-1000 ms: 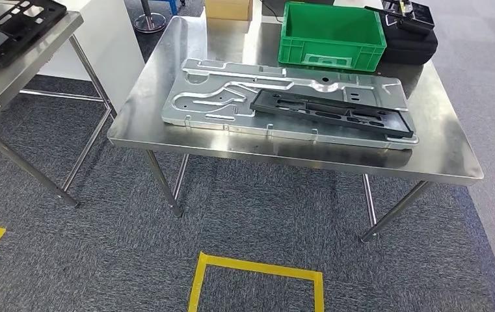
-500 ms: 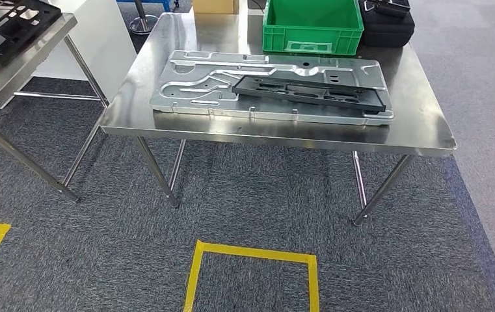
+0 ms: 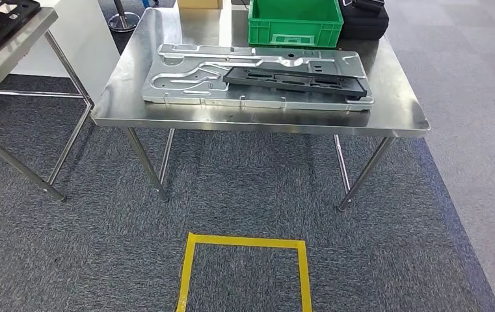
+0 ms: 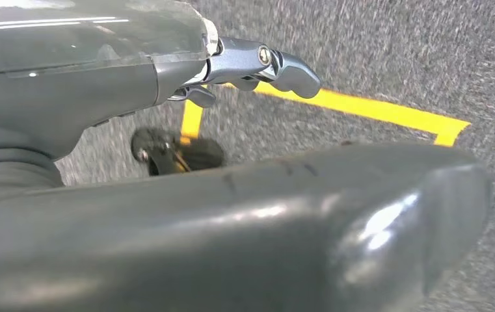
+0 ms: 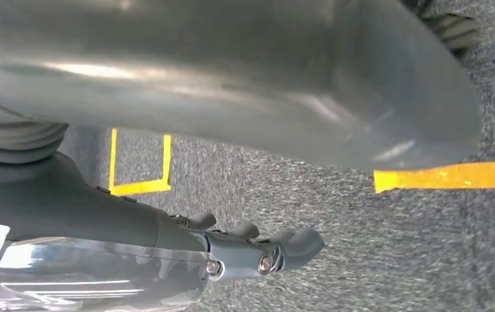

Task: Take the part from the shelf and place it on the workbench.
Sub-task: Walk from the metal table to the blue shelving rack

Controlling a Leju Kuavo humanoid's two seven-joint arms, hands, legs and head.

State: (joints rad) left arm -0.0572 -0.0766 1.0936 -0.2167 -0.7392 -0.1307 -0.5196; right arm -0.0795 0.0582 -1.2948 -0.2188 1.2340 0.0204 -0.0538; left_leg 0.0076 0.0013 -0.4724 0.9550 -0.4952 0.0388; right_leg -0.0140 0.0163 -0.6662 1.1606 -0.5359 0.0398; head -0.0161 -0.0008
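Grey carpet (image 3: 251, 195) fronts the desk (image 3: 257, 120) at upper centre, where the black part (image 3: 294, 82) already lies on a metal plate (image 3: 186, 88), so both hands, loosely spread and empty, should stay clear.

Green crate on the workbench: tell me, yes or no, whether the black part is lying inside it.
No. The black part lies on the silver metal panel in front of the green crate, not inside it.

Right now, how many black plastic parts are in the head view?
2. One long black part lies on the silver metal panel on the center workbench. Another black part sits on the table at the far left, cut off by the frame edge. More may be hidden outside the frame.
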